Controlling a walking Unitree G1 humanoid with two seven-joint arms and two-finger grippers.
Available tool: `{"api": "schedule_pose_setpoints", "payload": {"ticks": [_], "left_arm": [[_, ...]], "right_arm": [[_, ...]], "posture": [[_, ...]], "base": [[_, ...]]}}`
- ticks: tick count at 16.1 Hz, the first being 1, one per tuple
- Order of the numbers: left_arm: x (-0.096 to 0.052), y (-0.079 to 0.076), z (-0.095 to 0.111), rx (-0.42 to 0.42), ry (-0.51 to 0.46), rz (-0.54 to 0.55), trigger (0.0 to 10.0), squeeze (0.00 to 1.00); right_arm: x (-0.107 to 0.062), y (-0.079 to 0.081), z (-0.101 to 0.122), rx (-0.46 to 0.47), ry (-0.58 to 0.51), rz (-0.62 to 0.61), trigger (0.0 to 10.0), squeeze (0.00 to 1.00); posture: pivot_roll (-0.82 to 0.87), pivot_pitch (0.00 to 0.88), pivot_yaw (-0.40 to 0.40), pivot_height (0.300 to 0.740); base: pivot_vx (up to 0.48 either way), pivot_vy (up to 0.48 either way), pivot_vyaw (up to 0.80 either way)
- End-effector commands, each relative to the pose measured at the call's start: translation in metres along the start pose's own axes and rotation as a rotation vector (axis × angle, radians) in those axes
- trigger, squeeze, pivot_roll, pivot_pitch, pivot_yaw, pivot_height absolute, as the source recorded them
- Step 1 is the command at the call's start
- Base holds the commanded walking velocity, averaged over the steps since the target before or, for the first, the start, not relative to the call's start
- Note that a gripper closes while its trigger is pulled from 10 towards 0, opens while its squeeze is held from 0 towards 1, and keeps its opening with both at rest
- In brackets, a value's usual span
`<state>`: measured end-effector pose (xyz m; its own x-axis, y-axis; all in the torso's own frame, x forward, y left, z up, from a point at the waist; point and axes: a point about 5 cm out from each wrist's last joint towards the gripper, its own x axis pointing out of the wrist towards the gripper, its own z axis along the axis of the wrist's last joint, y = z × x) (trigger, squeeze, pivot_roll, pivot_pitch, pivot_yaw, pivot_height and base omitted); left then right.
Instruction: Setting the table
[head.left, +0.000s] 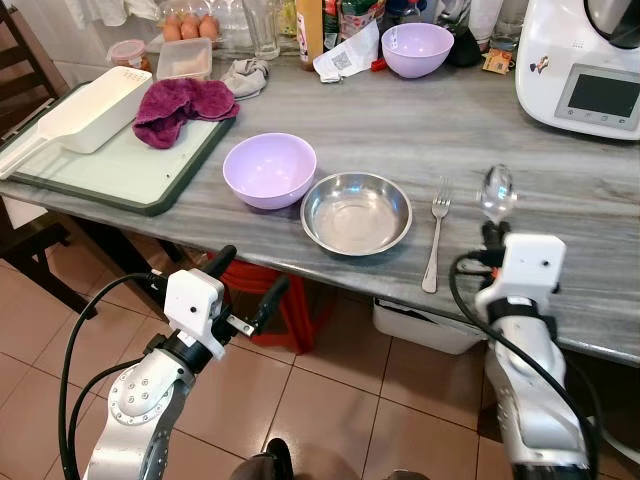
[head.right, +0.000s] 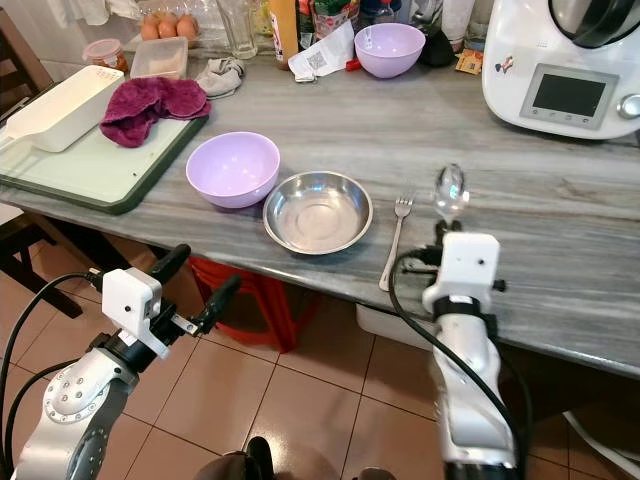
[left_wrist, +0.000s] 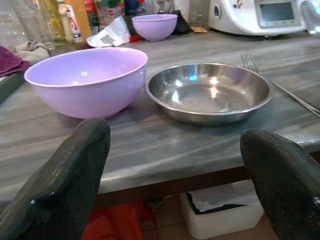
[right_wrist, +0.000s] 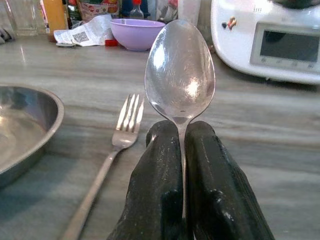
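Note:
A steel bowl (head.left: 356, 212) sits near the front edge of the grey counter (head.left: 560, 190), with a lilac bowl (head.left: 269, 169) touching its left side. To its right a fork (head.left: 436, 238) lies pointing away from me. My right gripper (head.left: 492, 232) is shut on a spoon (head.left: 497, 191), whose bowl sticks up just right of the fork; the spoon (right_wrist: 180, 70) is pinched by its neck. In front of the counter edge, left of the bowls, my left gripper (head.left: 247, 280) stands open and empty; its fingers (left_wrist: 65, 185) frame both bowls.
A second lilac bowl (head.left: 417, 48) stands at the back among bottles. A white kitchen machine (head.left: 585, 65) takes the back right. On the left a tray (head.left: 110, 170) holds a maroon cloth (head.left: 183, 106) and a white container (head.left: 95, 108). A red stool (head.left: 290, 310) stands under the counter.

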<state>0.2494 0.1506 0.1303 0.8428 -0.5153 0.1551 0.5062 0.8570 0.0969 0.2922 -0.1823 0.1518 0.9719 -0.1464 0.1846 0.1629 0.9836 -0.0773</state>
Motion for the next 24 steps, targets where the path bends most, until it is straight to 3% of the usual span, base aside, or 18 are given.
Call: {"api": "schedule_pose_setpoints", "payload": {"ticks": [1, 6, 10, 19, 24], "left_arm": [[-0.003, -0.001, -0.001, 0.002, 0.009, -0.027, 10.0, 0.0], [-0.005, -0.002, -0.004, -0.014, 0.024, -0.064, 10.0, 0.0], [-0.006, -0.002, -0.007, -0.02, 0.031, -0.074, 10.0, 0.0], [-0.005, -0.005, -0.007, -0.026, 0.037, -0.084, 10.0, 0.0], [-0.003, -0.006, -0.004, -0.026, 0.034, -0.093, 10.0, 0.0]], "right_arm": [[0.002, 0.001, -0.002, 0.067, 0.042, -0.025, 10.0, 0.0], [0.007, 0.012, -0.01, 0.212, 0.165, -0.045, 10.0, 0.0], [0.008, 0.013, -0.016, 0.235, 0.231, -0.066, 10.0, 0.0], [0.028, -0.006, -0.009, 0.246, 0.238, -0.175, 10.0, 0.0], [0.038, 0.001, -0.013, 0.245, 0.29, -0.146, 10.0, 0.0]], "posture": [[-0.15, 0.193, 0.04, 0.74], [-0.15, 0.191, 0.042, 0.74], [-0.15, 0.198, 0.042, 0.74], [-0.15, 0.207, 0.053, 0.74], [-0.15, 0.21, 0.059, 0.74]], "base": [[0.0, 0.0, 0.0], [0.0, 0.0, 0.0], [0.0, 0.0, 0.0], [0.0, 0.0, 0.0], [0.0, 0.0, 0.0]]}}
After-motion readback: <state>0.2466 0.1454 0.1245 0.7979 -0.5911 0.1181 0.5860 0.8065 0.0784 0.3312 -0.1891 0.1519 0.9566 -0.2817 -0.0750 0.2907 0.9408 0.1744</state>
